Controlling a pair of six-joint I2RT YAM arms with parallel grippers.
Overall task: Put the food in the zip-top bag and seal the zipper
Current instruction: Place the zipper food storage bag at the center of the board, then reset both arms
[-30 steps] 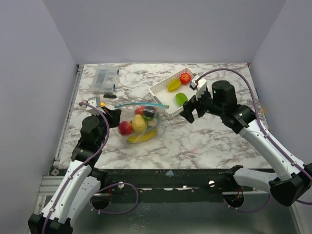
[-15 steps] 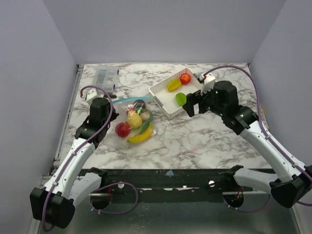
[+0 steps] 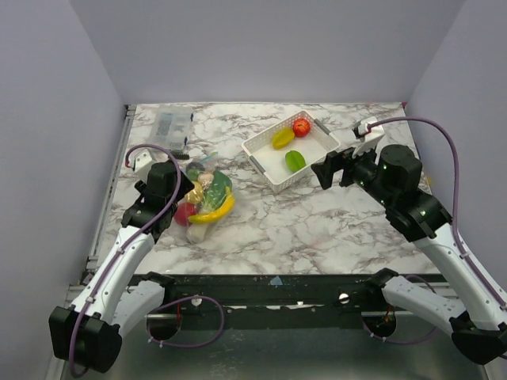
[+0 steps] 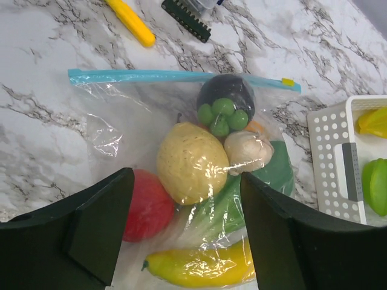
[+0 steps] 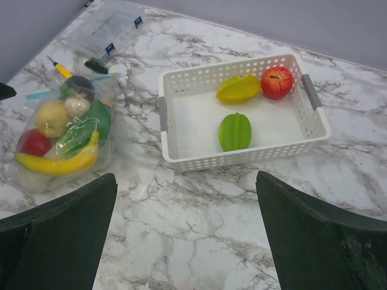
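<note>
The zip-top bag (image 4: 127,127) lies on the marble at the left, also seen as a bag (image 3: 203,204) from above and a bag (image 5: 60,142) in the right wrist view. Its blue-green zipper (image 4: 175,76) runs in one straight line across the mouth. Food inside: a yellow lemon-like piece (image 4: 191,162), a red piece (image 4: 148,206), a banana (image 4: 199,267), a dark purple fruit with a green cap (image 4: 222,116) and a green leek (image 4: 269,178). My left gripper (image 4: 187,241) hovers open over the bag's lower half, its left gripper (image 3: 182,194) body at the bag's left side. My right gripper (image 5: 187,241) is open over bare marble, right of the basket as the right gripper (image 3: 323,170).
A white perforated basket (image 5: 242,161) holds a yellow piece (image 5: 238,89), a red apple (image 5: 277,82) and a green piece (image 5: 235,131); the basket (image 3: 257,165) sits mid-table. A clear hard box (image 3: 170,127) stands at the back left, with a yellow tool (image 4: 130,22) and black comb-like part (image 4: 186,19) near the bag's mouth.
My left gripper has opened and let go of the bag, which now lies bunched nearer the left edge. My right arm has pulled back to the right, away from the basket.
</note>
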